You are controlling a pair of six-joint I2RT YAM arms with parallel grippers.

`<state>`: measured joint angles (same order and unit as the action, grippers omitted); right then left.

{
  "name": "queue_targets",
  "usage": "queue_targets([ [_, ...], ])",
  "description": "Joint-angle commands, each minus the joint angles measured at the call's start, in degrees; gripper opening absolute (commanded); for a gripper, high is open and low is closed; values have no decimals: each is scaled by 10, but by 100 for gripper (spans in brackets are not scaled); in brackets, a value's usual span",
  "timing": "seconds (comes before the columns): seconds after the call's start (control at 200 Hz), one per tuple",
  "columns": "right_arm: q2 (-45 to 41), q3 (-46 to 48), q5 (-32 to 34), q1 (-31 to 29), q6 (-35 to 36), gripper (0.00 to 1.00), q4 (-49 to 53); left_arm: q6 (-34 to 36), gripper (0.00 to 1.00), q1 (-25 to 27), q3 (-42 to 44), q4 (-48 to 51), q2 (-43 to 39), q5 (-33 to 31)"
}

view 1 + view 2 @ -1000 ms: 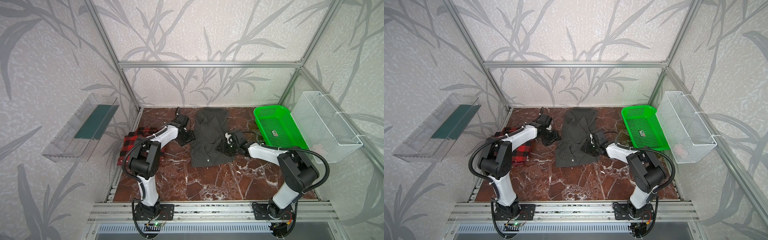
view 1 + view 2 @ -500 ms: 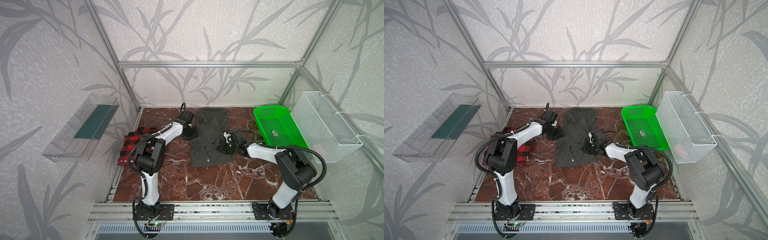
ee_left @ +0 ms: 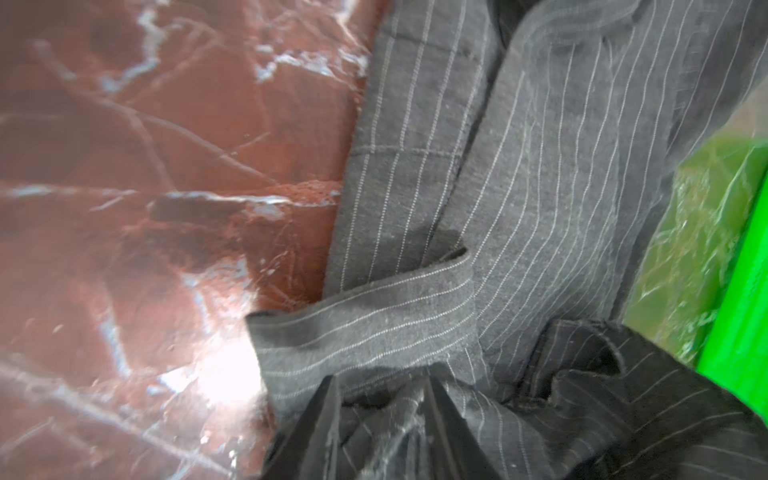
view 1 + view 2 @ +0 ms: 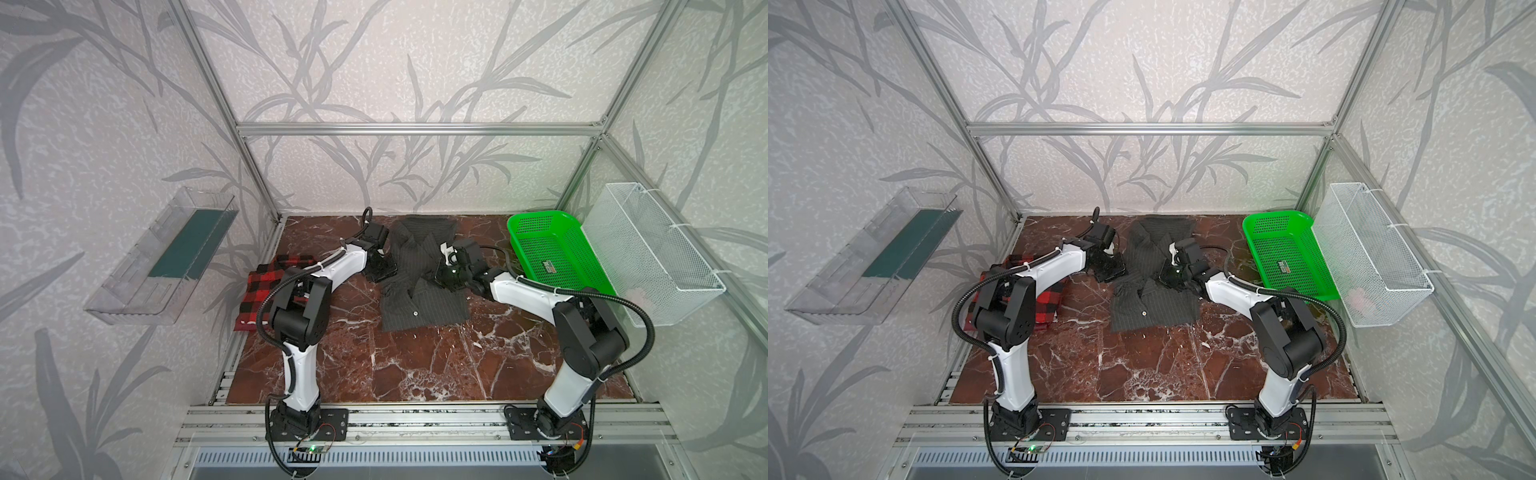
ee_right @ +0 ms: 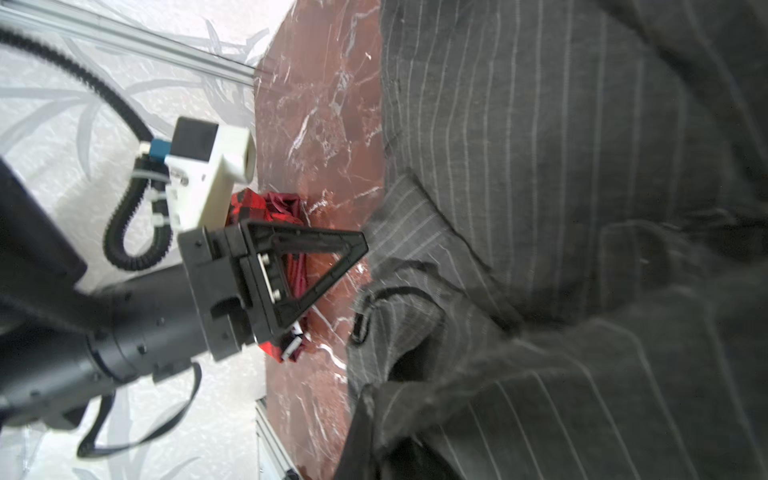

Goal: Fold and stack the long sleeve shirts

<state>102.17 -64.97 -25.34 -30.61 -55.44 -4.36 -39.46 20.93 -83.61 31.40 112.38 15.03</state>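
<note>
The pinstripe shirt [image 4: 422,291] lies rumpled at the back middle of the marble table [image 4: 415,365], collar toward the rear wall and hem toward the front, with one white button showing. The left gripper [image 3: 381,380] sits at the shirt's left edge, its jaws part-way apart, and they seem to pinch the fold of striped cloth between them. The right gripper [image 4: 444,279] sits low on the shirt's right side. Bunched cloth hides its jaws, so I cannot tell how they stand. The plaid shirt [image 4: 266,291] lies in a flat bundle at the table's left edge, well apart from the pinstripe one and partly behind the left arm. A green basket [image 4: 536,216] sits at the right rear corner, with a white wire basket [image 4: 665,249] just beyond it.
</note>
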Motion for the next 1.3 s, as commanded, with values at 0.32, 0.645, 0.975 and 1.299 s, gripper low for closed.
queue_targets([
  [0.32,31,-74,30,7,27,53,98,3,64,1,128,11,-155,-47],
  [0.645,-39,-39,71,90,185,59,193,1,74,-5,204,-45,-173,-26],
  [0.975,27,6,-29,116,233,59,79,12,69,-8,202,-121,-130,6],
  [1.299,47,43,-48,109,220,35,-12,16,40,-8,188,-136,-84,16],
])
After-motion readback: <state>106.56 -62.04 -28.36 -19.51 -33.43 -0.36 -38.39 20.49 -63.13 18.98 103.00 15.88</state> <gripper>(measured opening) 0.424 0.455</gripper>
